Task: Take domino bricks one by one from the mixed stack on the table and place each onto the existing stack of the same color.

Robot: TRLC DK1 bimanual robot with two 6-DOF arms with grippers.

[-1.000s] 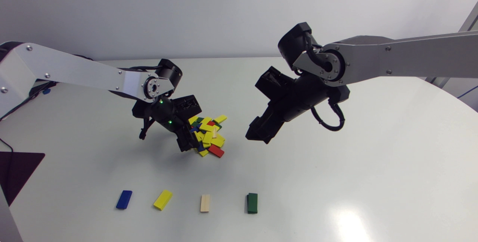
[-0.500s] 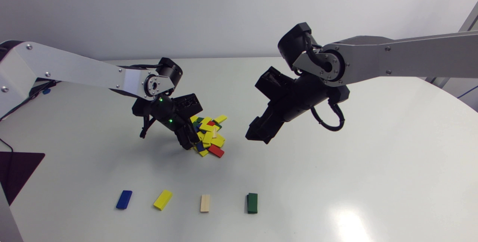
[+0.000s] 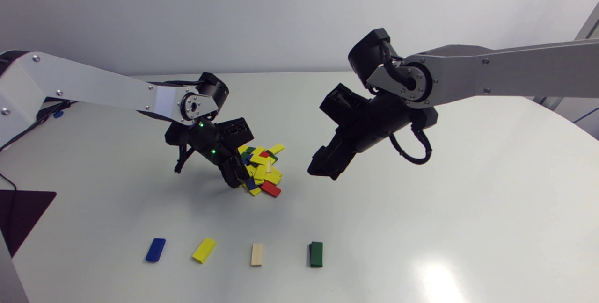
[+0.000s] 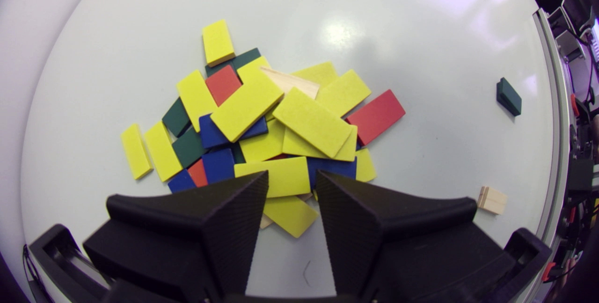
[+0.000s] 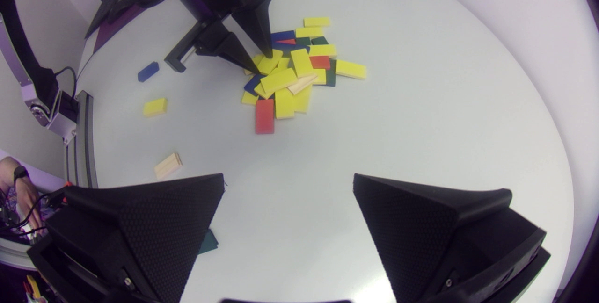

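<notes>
The matte black left gripper [image 4: 291,176] is sitting low at the edge of the mixed heap of flat wooden domino bricks [image 3: 262,169]. Its 2 wedge fingers are standing a narrow gap apart, and a yellow brick [image 4: 281,187] is lying flat across that gap under the tips rather than being pinched from 2 sides. Whether the tips are actually touching it, I cannot tell. The heap is lying near the middle of the round white table [image 3: 421,200] and is showing mostly yellow pieces, with blue, dark green and red ones mixed in and 1 pale natural-wood piece poking out near the top. A red brick [image 3: 271,189] is lying flat on the table at the heap's rim, on the side facing the front row. Over to the heap's right, the matte black right gripper [image 5: 288,181] is hovering above the tabletop, well apart from the bricks, with its fingers spread wide over bare white surface. Along the front, 4 sorted spots are lying in a row, well apart from each other and from the heap: a blue brick [image 3: 155,249], a yellow sorted brick [image 3: 204,250], a natural-wood brick [image 3: 257,254] and a dark green brick [image 3: 316,254]. From the right wrist, the dark green one is peeking out from behind that gripper's own finger.
</notes>
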